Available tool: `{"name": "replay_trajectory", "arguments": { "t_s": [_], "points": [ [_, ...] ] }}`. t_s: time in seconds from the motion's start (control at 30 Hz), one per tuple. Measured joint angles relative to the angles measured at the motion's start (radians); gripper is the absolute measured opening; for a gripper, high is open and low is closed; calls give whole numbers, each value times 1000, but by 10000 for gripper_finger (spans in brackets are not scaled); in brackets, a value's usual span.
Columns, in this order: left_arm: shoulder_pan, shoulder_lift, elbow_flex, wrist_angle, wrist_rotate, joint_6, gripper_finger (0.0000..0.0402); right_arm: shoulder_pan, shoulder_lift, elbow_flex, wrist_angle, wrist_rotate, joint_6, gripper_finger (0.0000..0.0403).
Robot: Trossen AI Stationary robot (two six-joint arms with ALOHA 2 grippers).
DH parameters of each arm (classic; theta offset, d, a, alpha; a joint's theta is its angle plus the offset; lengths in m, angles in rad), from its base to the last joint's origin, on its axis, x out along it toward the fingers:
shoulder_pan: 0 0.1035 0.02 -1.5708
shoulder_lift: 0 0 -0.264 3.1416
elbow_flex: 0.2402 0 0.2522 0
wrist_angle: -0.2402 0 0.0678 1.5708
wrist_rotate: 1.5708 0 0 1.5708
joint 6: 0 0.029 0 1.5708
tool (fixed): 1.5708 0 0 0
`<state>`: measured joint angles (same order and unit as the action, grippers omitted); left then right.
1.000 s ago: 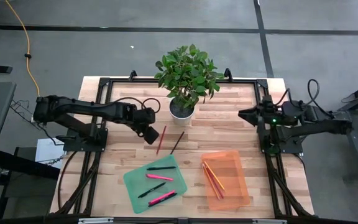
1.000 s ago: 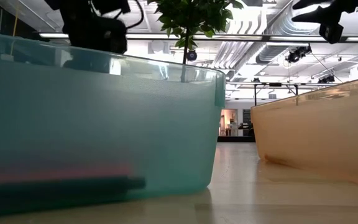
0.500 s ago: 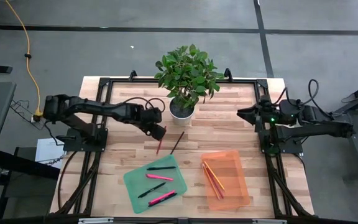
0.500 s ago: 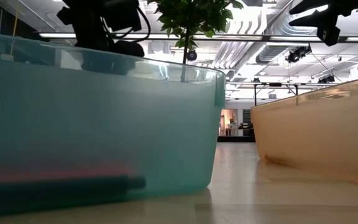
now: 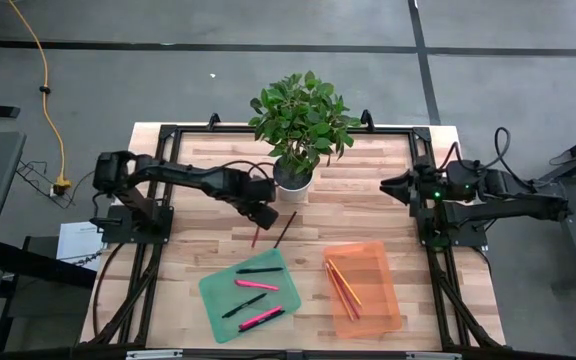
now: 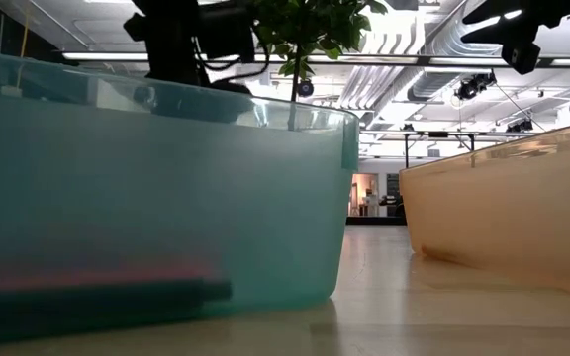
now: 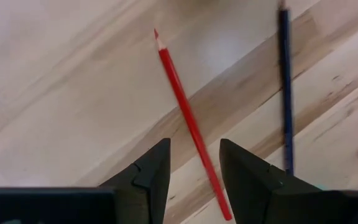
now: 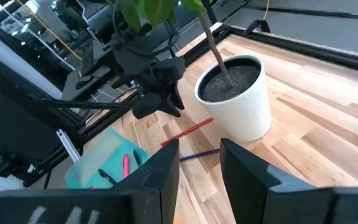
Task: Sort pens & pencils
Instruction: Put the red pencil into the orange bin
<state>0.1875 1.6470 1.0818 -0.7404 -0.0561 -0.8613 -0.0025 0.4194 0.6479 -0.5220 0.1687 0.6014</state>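
Left gripper (image 7: 192, 163) hovers, fingers spread, over the red pencil (image 7: 189, 118); right gripper (image 8: 198, 163), seemingly parted, waits empty.

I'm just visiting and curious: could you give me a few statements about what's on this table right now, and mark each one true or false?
1. The left gripper hangs with open fingers over a red pencil lying on the bare wood. True.
2. The orange tray holds the pink and black pens. False: it holds thin pencils; the pens lie in the green tray.
3. A potted plant stands at the far middle of the table. True.
4. The right gripper is carrying a pencil. False: it waits at the table's right side with nothing between its fingers.
5. A dark pencil lies beside the red one, outside both trays. True.
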Motion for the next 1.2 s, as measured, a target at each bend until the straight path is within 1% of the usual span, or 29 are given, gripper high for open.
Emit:
{"name": "replay_trajectory", "arguments": {
  "t_s": [0.17, 0.37, 0.53, 0.87, 0.93, 1.07, 1.13, 1.2],
  "points": [
    [0, 60, 52, -49, 24, -7, 127, 0, 0, 0, -16, -17, -6, 108],
    [-8, 124, 113, -151, 45, -8, 127, 0, 0, 0, -20, -32, -33, 108],
    [-14, 140, 134, -148, 48, -34, 127, 0, 0, 0, -20, -38, -54, 108],
    [-21, 155, 134, -143, 45, -90, 127, 0, -1, 0, -20, -51, -78, 108],
    [-27, 164, 133, -160, 57, -90, 127, 0, -1, 0, -20, -52, -79, 108],
    [-41, 196, 132, -154, 75, -94, 127, 0, 0, 0, -20, -66, -77, 108],
    [-51, 210, 135, -119, 80, -104, 127, 0, -2, 0, -20, -67, -77, 108],
    [-53, 213, 132, -129, 86, -105, 127, 0, -1, 0, -20, -69, -75, 108]
  ]
}}
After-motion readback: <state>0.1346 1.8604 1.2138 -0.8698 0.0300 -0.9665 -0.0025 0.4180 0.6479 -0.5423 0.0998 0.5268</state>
